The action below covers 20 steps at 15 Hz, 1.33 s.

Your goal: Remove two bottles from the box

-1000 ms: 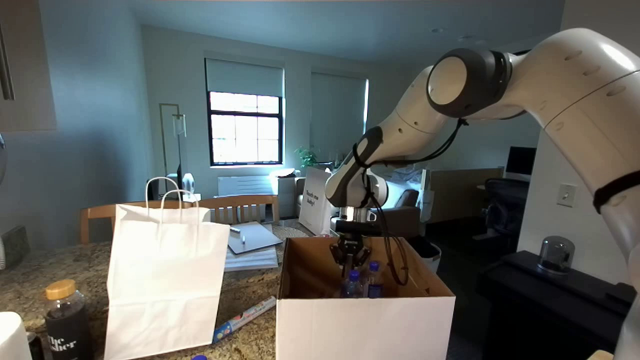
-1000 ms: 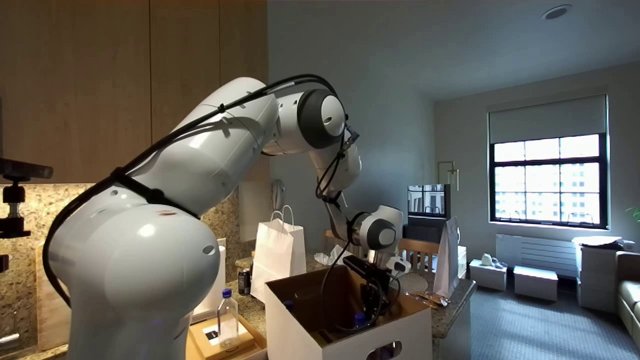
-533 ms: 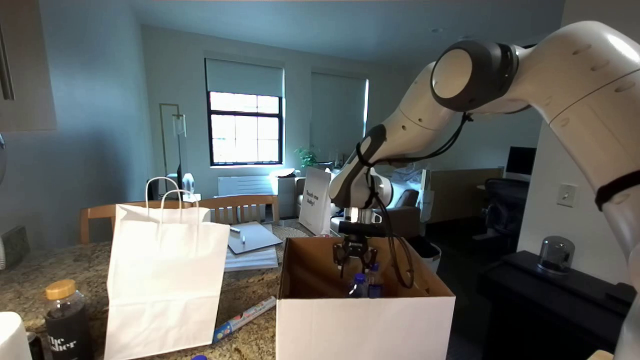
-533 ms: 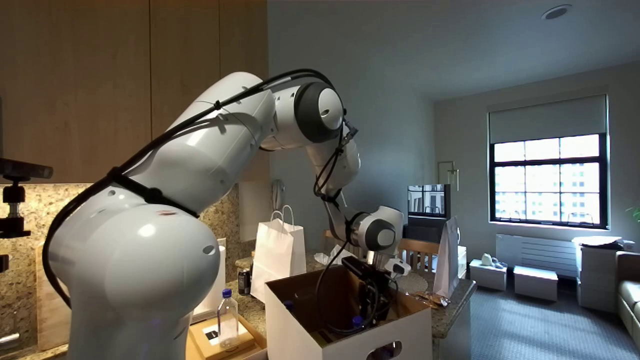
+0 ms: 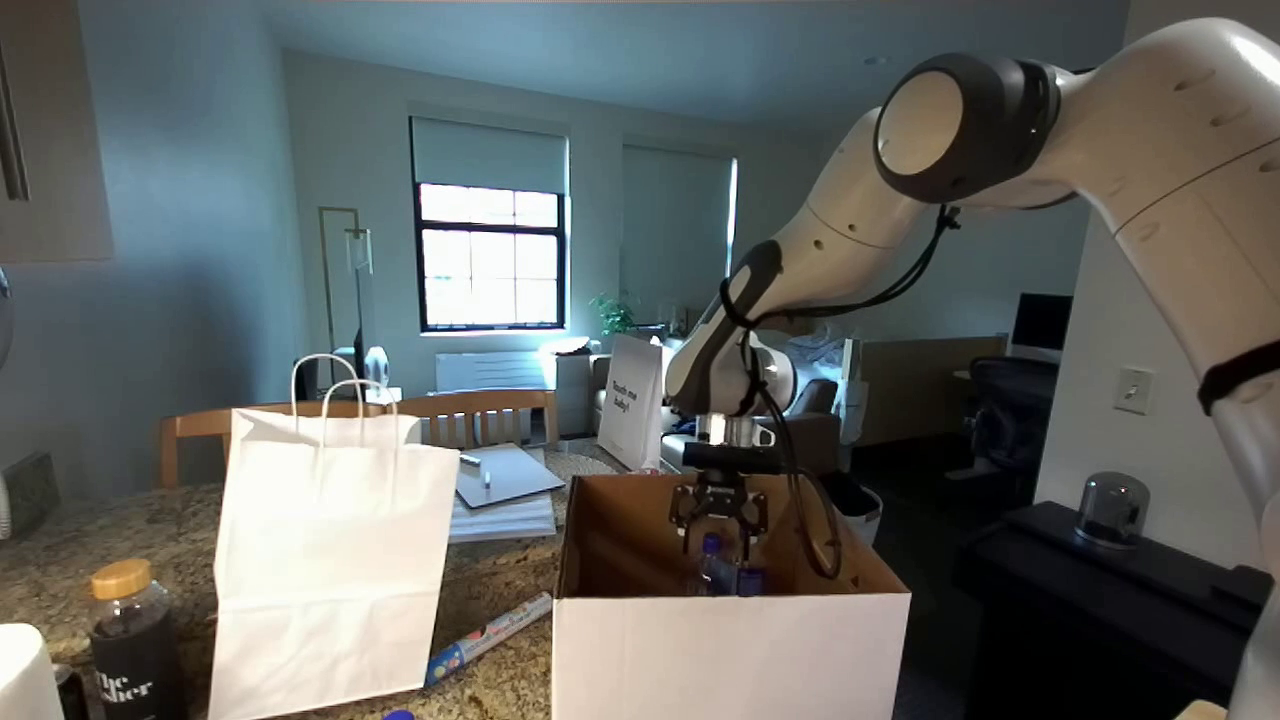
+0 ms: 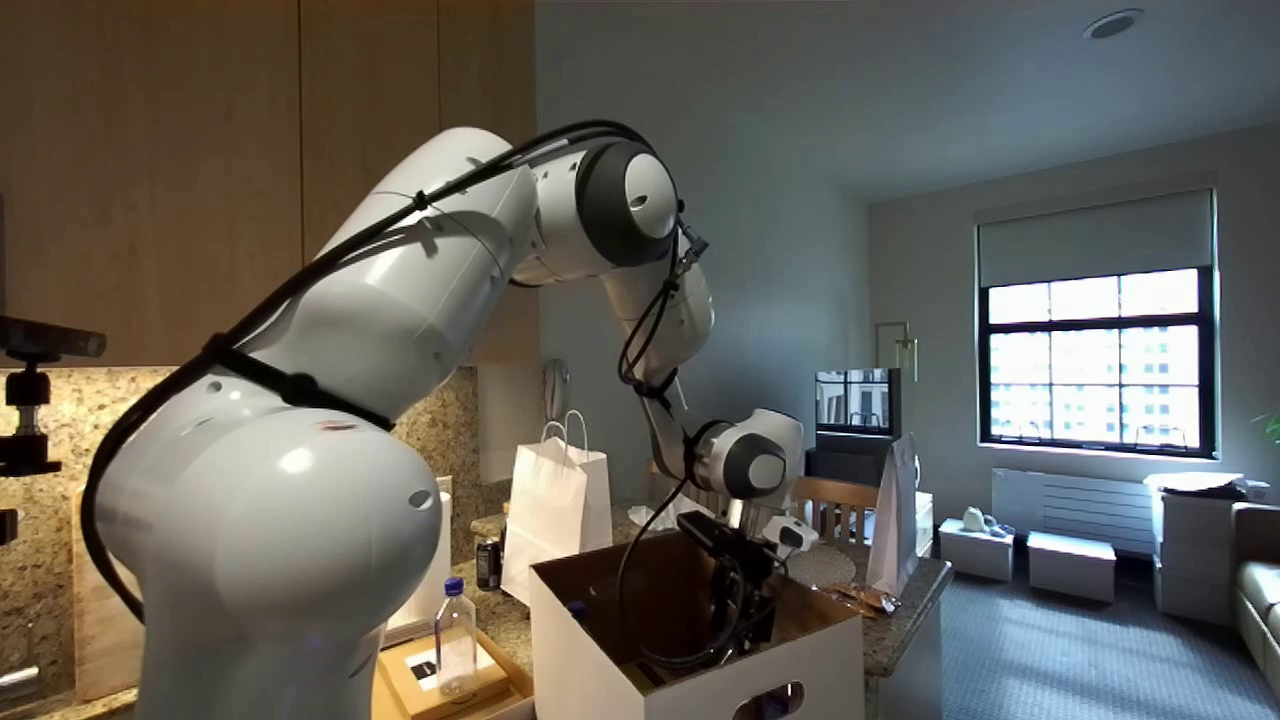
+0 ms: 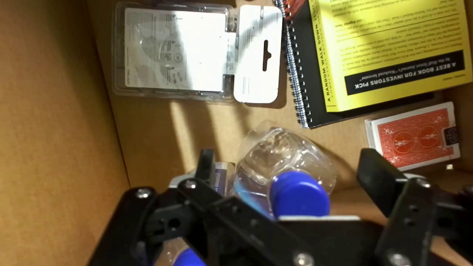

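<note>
The box [image 5: 730,655] is a large white carton with brown inner walls. My gripper [image 7: 290,168] reaches down into it with jaws wide open. Between the fingers, in the wrist view, stands a clear bottle with a blue cap [image 7: 300,195], apart from both fingertips. A second blue cap [image 7: 188,258] shows at the lower edge, partly hidden by my gripper. In an exterior view the gripper [image 5: 717,550] hangs over a bottle [image 5: 713,572], with another bottle [image 5: 750,581] beside it, its top hidden. Another cap [image 6: 577,608] shows in a box corner. Outside, a bottle [image 6: 457,640] stands on a small carton.
On the box floor lie a clear plastic package [image 7: 173,51], a yellow book [image 7: 391,40] on a spiral notebook [image 7: 303,92], and a red card deck [image 7: 415,135]. The box walls rise around the gripper. A white paper bag [image 5: 335,560] stands nearby on the counter [image 5: 500,570].
The gripper's fingers were close together one second ago and have spread wide. The gripper has shifted slightly right in an exterior view, over the bottles. The nearer bottle has moved a little.
</note>
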Motion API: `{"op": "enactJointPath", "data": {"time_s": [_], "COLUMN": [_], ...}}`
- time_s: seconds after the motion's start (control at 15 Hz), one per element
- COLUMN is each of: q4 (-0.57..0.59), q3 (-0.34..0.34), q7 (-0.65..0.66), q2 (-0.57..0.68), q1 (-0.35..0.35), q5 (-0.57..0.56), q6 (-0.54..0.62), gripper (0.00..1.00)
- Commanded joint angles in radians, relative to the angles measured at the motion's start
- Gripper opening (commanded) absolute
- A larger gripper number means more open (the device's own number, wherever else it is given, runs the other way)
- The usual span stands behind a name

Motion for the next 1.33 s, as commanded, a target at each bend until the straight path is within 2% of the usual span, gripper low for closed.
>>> {"op": "enactJointPath", "data": {"time_s": [0.0,0.53,0.87,0.93,1.07,1.27], "q4": [-0.073,-0.063,-0.069,-0.068,-0.060,-0.054], "q3": [-0.011,-0.017,-0.023,-0.024,-0.028,-0.032], "q7": [0.038,0.058,0.066,0.068,0.082,0.100], "q2": [-0.064,-0.068,-0.077,-0.076,-0.073,-0.071], "q1": [0.016,0.023,0.026,0.025,0.024,0.028], "q5": [0.017,0.006,0.002,0.003,0.003,-0.001], "q6": [0.034,0.029,0.030,0.026,0.018,0.015], "gripper": [0.68,0.14,0.03,0.31,0.29,0.47]}}
